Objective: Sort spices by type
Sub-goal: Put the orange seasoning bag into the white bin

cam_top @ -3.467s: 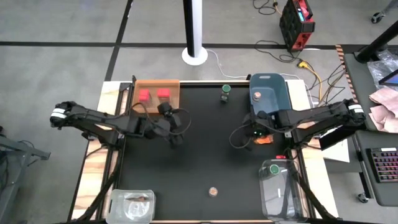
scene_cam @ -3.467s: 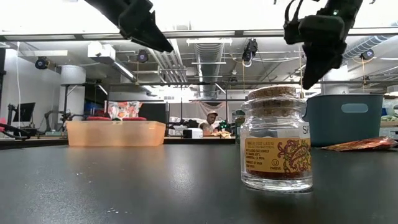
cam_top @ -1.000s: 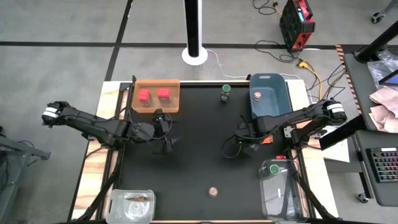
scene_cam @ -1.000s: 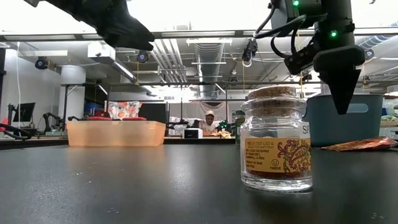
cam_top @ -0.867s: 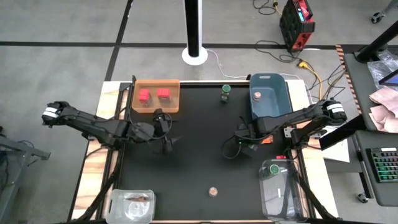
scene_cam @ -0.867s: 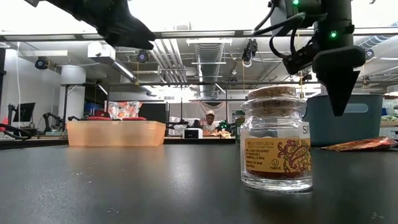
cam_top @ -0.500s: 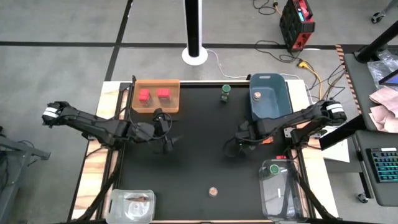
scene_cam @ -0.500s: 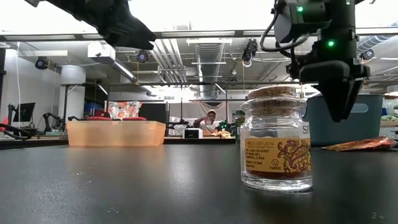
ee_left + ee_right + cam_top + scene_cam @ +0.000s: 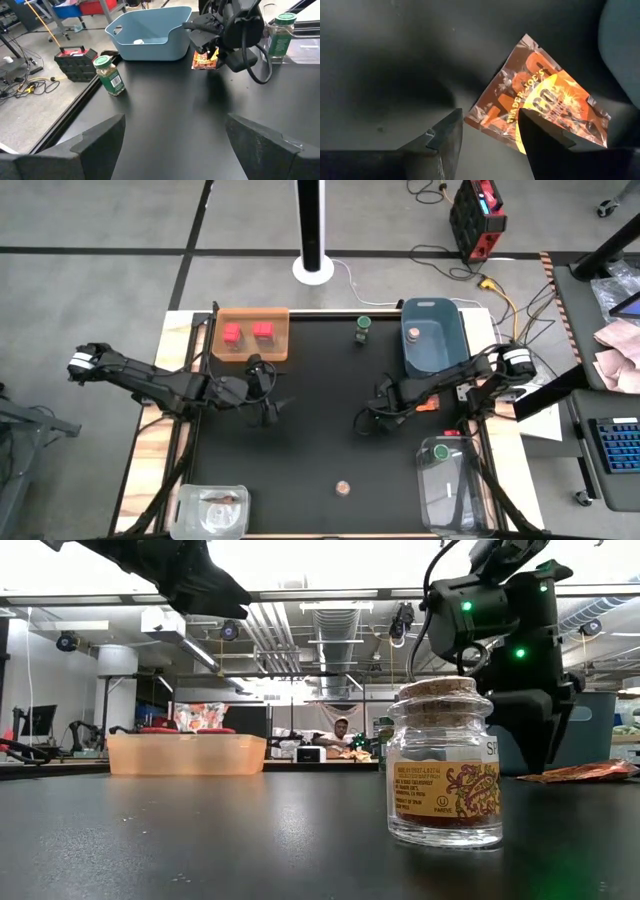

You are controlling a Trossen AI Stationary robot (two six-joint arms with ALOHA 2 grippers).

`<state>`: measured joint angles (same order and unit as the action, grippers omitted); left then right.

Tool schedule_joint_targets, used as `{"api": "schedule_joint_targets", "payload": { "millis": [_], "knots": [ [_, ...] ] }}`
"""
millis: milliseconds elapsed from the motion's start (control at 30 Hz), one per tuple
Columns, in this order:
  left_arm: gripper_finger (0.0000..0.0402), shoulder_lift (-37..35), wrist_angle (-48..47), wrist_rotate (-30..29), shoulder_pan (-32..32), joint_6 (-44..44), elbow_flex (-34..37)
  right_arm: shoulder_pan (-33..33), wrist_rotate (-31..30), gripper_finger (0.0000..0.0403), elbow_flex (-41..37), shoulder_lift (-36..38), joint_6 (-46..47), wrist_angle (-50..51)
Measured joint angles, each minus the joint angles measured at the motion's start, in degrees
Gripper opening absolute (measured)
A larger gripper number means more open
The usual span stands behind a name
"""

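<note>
A flat brown-orange packet [image 9: 540, 107] lies on the black table beside the blue tub [image 9: 432, 340]. My right gripper [image 9: 490, 137] hangs open just above the packet's near corner, fingers pointing down, touching nothing. My left gripper [image 9: 268, 412] waits open above the table's left half. Two red cubes [image 9: 247, 332] sit in the orange tray [image 9: 278, 348]. A green-capped jar [image 9: 363, 330] stands at the far edge. A cork-lidded jar [image 9: 445, 765] stands near the front edge. Another green-capped jar [image 9: 441, 452] is in the clear container [image 9: 448, 490].
A second clear container [image 9: 212, 508] sits at the front left corner. The middle of the black table [image 9: 320, 440] is bare between the arms. People and shelving show in the room behind, in the low view.
My right gripper has sunk toward the packet and rolled about its own axis, its fingers now close over the packet's corner. The packet has not moved. My left arm has kept still.
</note>
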<state>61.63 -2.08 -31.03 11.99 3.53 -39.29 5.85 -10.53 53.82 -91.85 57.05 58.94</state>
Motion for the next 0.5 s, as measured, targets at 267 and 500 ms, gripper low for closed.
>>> {"api": "schedule_joint_targets", "payload": {
  "millis": [267, 500],
  "knots": [
    [0.0326, 0.0, -0.05, 0.02, 0.0, 0.0, 0.0, 0.02, 0.03, 0.0157, -0.65, 0.26, -1.63, -0.46],
    [0.0326, 0.0, -0.05, 0.02, 0.0, 0.02, 0.0, -0.65, 1.06, 0.0143, -1.57, 1.07, -4.69, -2.18]
  ]
}}
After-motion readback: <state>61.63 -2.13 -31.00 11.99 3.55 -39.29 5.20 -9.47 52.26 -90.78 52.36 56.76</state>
